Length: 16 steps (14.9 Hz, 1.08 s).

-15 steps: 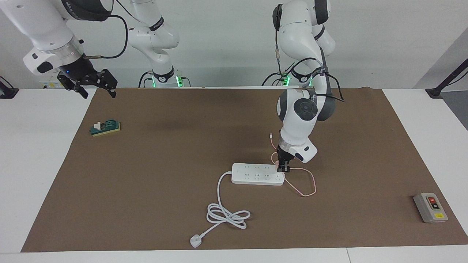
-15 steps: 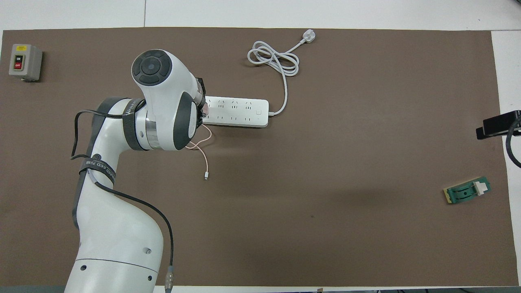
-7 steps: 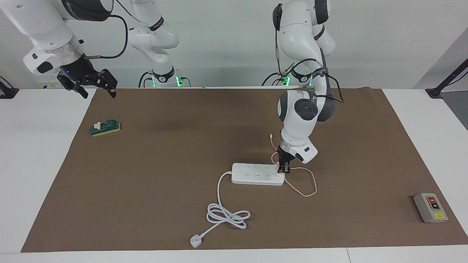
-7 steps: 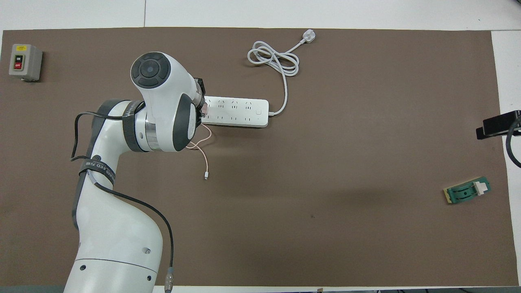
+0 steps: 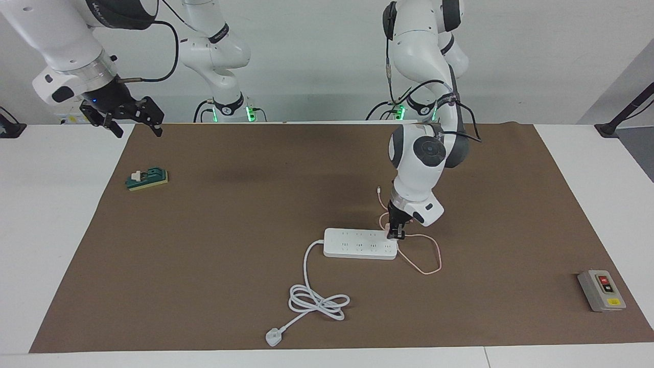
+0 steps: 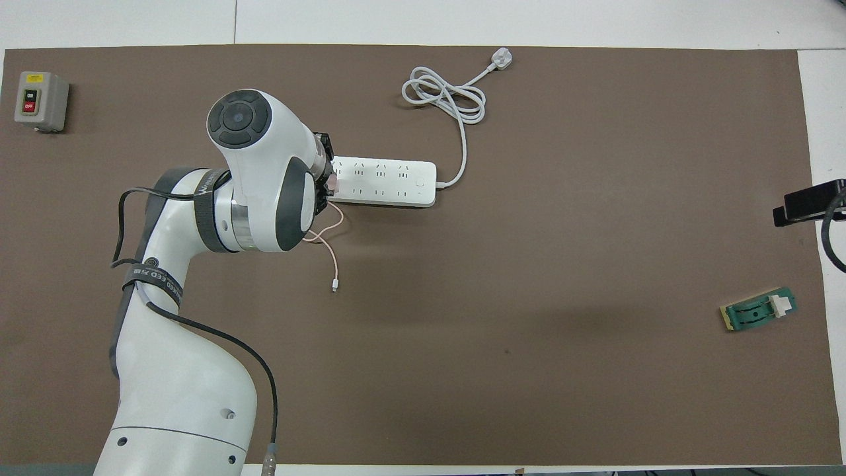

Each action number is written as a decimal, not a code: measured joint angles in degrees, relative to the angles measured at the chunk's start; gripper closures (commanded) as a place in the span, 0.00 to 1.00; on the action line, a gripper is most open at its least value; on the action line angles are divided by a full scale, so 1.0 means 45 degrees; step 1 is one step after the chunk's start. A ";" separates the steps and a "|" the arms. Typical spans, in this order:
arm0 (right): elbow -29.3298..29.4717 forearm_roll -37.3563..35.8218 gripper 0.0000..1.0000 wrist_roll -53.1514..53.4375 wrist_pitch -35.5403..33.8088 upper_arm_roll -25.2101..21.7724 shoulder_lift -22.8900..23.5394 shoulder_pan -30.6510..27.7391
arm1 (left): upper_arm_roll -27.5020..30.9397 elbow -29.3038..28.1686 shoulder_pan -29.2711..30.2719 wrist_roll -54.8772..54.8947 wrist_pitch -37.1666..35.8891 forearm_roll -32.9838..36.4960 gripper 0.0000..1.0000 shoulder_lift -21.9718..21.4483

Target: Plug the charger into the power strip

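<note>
The white power strip (image 5: 360,244) (image 6: 386,182) lies flat near the middle of the brown mat. My left gripper (image 5: 395,236) (image 6: 328,182) points down at the strip's end toward the left arm's side, shut on the small pale-pink charger (image 6: 334,178). In the facing view the fingers mostly hide the charger. Its thin pink cable (image 5: 431,255) (image 6: 334,258) loops on the mat beside that end, the free tip (image 5: 378,189) nearer the robots. My right gripper (image 5: 139,132) hangs open and empty over the mat's edge at the right arm's end, waiting.
The strip's thick white cord (image 5: 317,301) (image 6: 443,96) coils farther from the robots and ends in a three-pin plug (image 5: 274,337). A grey switch box (image 5: 602,290) (image 6: 39,100) stands toward the left arm's end. A green block (image 5: 147,179) (image 6: 760,309) lies toward the right arm's end.
The left arm's wrist housing has leaned slightly back toward the robots while its gripper stays at the strip's end with the charger. The right arm has not moved.
</note>
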 measured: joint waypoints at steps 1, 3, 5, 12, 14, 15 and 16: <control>0.0000 0.0000 0.00 0.0000 0.0000 0.0000 0.0000 0.0000 | -0.0018 -0.0024 -0.0002 0.0007 0.0000 -0.0097 1.00 -0.0024; 0.0000 0.0000 0.00 0.0000 0.0000 0.0000 0.0000 0.0000 | -0.0070 -0.0064 -0.0046 0.0020 0.0002 -0.0236 1.00 -0.0070; 0.0000 0.0000 0.00 0.0000 0.0000 0.0000 0.0000 0.0000 | -0.0033 -0.0132 -0.0140 0.0020 0.0046 -0.0267 1.00 -0.0087; 0.0000 0.0000 0.00 0.0000 0.0000 0.0000 0.0000 0.0000 | -0.0066 -0.0461 -0.0205 0.0026 0.0530 -0.0329 1.00 -0.0152; 0.0000 0.0000 0.00 0.0000 0.0000 0.0000 0.0000 0.0000 | -0.0050 -0.0631 -0.0275 0.0048 0.0744 -0.0329 1.00 -0.0231; 0.0000 0.0000 0.00 0.0000 0.0000 0.0000 0.0000 0.0000 | -0.0041 -0.0758 -0.0325 0.0118 0.0907 -0.0329 1.00 -0.0289; 0.0000 0.0000 0.00 0.0000 0.0000 0.0000 0.0000 0.0000 | -0.0031 -0.0961 -0.0409 0.0197 0.1167 -0.0328 1.00 -0.0389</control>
